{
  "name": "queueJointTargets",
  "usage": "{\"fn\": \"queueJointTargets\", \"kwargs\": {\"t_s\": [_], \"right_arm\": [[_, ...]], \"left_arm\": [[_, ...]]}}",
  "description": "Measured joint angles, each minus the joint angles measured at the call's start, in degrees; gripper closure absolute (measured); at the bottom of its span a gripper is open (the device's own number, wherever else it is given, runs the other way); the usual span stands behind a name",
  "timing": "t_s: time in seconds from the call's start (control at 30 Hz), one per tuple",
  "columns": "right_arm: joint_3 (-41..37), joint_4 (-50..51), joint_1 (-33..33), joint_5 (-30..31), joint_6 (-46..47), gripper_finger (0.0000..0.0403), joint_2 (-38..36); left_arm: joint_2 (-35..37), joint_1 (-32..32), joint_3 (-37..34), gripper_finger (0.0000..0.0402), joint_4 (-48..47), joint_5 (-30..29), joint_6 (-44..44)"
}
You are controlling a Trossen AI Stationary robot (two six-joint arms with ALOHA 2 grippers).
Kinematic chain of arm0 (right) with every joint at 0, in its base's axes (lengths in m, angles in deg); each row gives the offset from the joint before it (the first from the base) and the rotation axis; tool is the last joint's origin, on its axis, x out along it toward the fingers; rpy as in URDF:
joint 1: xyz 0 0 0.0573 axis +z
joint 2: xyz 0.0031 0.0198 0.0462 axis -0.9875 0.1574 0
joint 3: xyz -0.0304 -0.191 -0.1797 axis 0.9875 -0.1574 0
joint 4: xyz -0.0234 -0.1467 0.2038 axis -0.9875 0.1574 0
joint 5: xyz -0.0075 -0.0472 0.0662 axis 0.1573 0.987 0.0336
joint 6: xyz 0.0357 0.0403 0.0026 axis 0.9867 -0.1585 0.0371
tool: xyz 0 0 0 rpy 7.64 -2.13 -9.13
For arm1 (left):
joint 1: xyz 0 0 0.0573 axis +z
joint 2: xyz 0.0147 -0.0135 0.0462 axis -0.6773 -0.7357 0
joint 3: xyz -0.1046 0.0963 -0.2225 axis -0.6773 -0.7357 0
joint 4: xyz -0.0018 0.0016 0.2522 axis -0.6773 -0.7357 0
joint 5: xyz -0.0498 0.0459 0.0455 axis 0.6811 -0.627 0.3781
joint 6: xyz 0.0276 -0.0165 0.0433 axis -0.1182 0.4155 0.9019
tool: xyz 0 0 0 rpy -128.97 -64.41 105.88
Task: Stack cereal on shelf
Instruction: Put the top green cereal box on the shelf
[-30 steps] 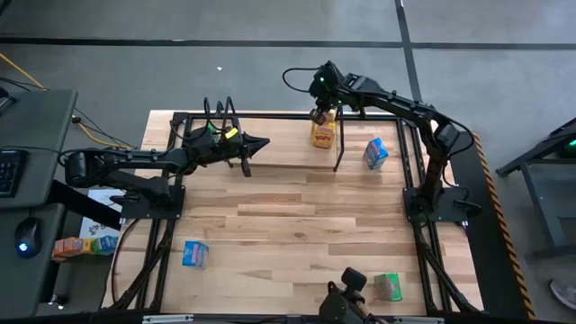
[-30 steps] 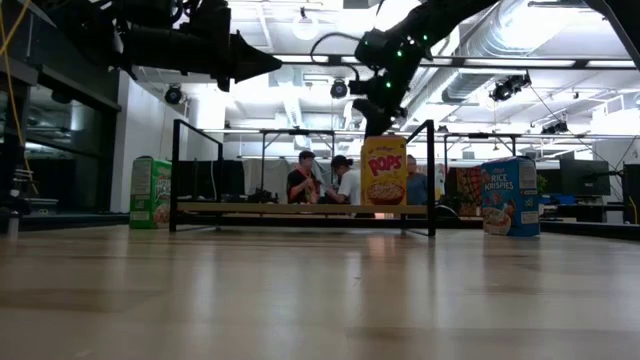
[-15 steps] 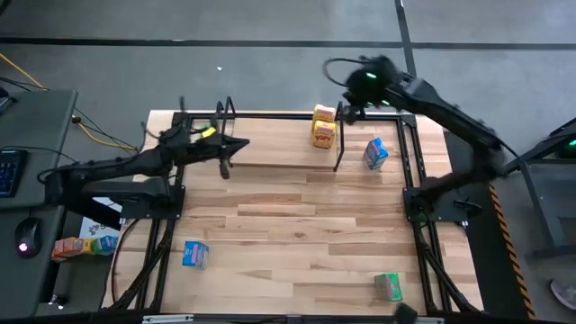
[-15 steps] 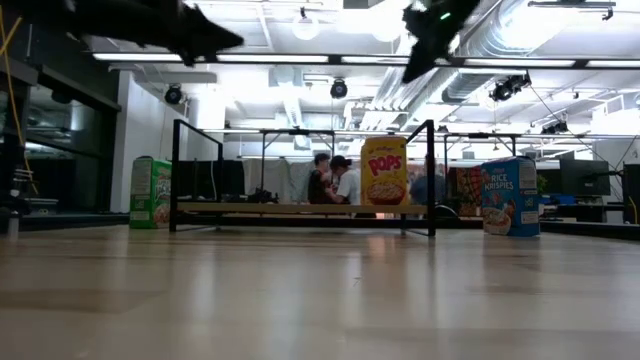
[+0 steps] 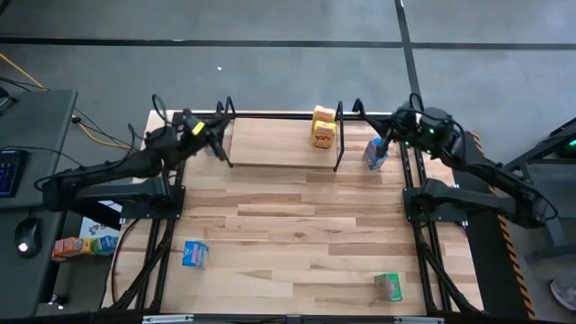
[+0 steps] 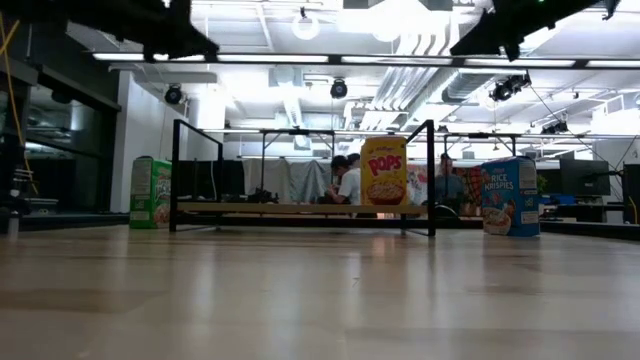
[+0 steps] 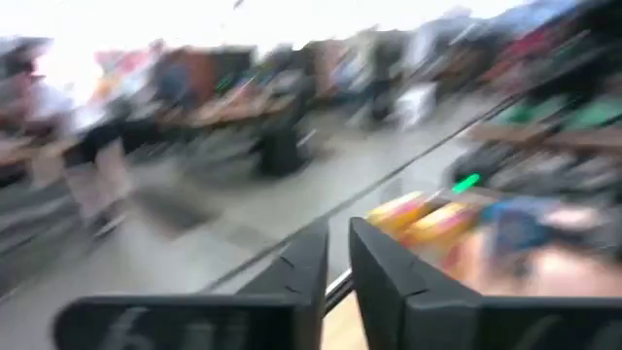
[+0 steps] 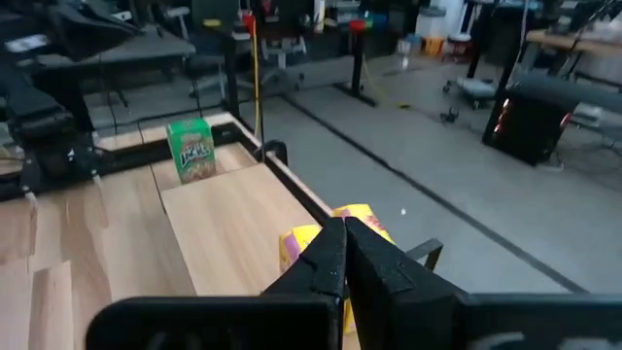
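On the pale wooden shelf (image 5: 274, 144), close to its right-hand wire upright (image 5: 340, 135), two yellow-orange Corn Pops boxes (image 5: 324, 128) stand touching each other; the remaining plank is bare and gives open room all the way to the left upright (image 5: 225, 135). One green box (image 8: 190, 148) stands on the table just outside that left end, half hidden under the left arm in the high view. One blue Rice Krispies box (image 5: 375, 153) stands just outside the right upright, near the table's right frame. Another blue box (image 5: 194, 254) lies near the front left edge, and a second green box (image 5: 388, 286) near the front right corner; the wide middle of the tabletop (image 5: 297, 225) lies open between them. Six boxes in all. The left gripper (image 5: 219, 144) hovers at the shelf's left end, its fingers nearly together and holding nothing. The right gripper (image 5: 385, 137) hangs above the blue Rice Krispies box, fingers closed together and empty.
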Motion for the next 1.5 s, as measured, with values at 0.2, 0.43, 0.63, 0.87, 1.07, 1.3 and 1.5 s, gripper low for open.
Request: {"fn": "queueJointTargets", "kwargs": {"t_s": [0.2,0.43,0.63,0.87,1.07,1.3,1.5], "right_arm": [[-2.8,-0.8,0.0,0.0,-0.1,0.0403,-2.9],[-2.8,-0.7,0.0,0.0,-0.1,0.0403,-0.4],[-2.8,-0.7,0.0,0.0,-0.1,0.0403,2.0],[-2.8,-0.7,0.0,0.0,0.0,0.0402,4.4],[-2.8,-0.7,0.0,0.0,0.0,0.0402,5.3],[-2.8,-0.7,0.0,0.0,0.0,0.0402,5.3],[-2.8,-0.7,0.0,0.0,0.0,0.0402,5.3]], "left_arm": [[-5.3,4.9,12.9,0.0273,-31.5,-11.9,-8.3],[-12.7,14.4,17.8,0.02,-52.8,-13.2,-23.0],[-16.8,21.9,17.9,0.0165,-52.5,-4.1,-22.7],[-21.4,29.5,17.6,0.0142,-53.2,3.6,-24.0],[-24.9,32.8,16.3,0.0141,-52.6,8.3,-24.9],[-28.4,32.8,16.3,0.0141,-52.4,8.3,-25.0],[-30.9,32.8,16.3,0.0142,-52.5,8.9,-25.0]]}}
